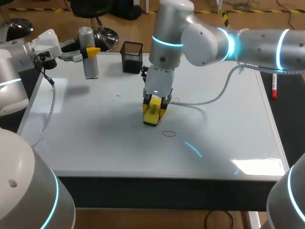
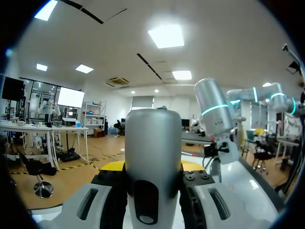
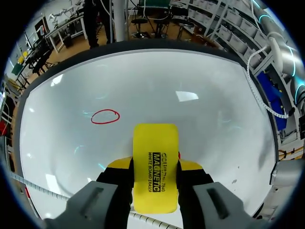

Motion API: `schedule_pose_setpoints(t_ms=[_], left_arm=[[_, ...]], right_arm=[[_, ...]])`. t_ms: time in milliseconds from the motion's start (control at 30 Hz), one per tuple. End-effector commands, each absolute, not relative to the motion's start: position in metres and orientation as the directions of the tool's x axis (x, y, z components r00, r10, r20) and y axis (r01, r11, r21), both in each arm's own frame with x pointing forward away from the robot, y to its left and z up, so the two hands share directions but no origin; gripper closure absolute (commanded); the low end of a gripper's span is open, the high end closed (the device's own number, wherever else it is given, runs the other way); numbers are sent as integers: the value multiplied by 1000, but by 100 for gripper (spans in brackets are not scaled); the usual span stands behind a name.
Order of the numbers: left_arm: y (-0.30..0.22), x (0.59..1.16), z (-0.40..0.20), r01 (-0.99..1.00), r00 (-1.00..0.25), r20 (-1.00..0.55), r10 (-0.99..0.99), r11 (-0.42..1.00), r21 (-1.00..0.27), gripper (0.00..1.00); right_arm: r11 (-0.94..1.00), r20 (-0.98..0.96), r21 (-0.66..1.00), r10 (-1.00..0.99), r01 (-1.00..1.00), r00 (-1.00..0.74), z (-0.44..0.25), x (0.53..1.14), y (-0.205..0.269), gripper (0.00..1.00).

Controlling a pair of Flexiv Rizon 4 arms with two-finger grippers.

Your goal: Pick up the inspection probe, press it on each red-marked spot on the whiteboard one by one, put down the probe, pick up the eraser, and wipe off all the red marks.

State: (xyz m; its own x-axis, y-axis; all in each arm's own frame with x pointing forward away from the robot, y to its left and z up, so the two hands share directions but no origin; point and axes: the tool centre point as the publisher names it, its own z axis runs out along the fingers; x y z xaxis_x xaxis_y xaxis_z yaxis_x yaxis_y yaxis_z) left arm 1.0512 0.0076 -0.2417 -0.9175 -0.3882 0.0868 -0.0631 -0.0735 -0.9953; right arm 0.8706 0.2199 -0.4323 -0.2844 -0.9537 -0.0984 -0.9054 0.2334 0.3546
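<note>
- The right gripper (image 3: pixel 155 168) is pinching the yellow eraser (image 3: pixel 155 143) from both sides, roughly mid-whiteboard (image 1: pixel 228 138). The eraser looks down on the surface or very nearly so.
- This looks like the wiping step. One red oval (image 1: pixel 169 133) sits just ahead of the eraser, untouched. There is also a bit of red trace (image 1: pixel 175 100) right beside the gripper.
- To do it well, it probably wants the eraser kept flat, steady downward pressure, and a sweep clean across the oval, not just a clip of its edge. Then it can go back for the trace beside it.
- The left gripper (image 2: pixel 152 168) is clamped on the inspection probe (image 2: pixel 153 143), upright over the far left corner and well apart from the marks. So the probe isn't released yet, going by this.
- A black cup (image 1: pixel 132 57) stands at the far edge, out of the wipe path.
- The white cable (image 1: pixel 209 99) trailing off the right arm loops over the board near the trace and might drag through a stroke.
</note>
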Motion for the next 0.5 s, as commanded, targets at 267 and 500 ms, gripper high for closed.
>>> schedule_pose_setpoints(t_ms=[267,500], left_arm=[[7,1050,-241,-60,-916,85,-392,-74,-995,100],[7,1050,-241,-60,-916,85,-392,-74,-995,100]], right_arm=[[168,-82,255,-978,-952,-194,-399,870,219,100],[117,-88,224,-986,-968,-140,-387,872,234,100]])
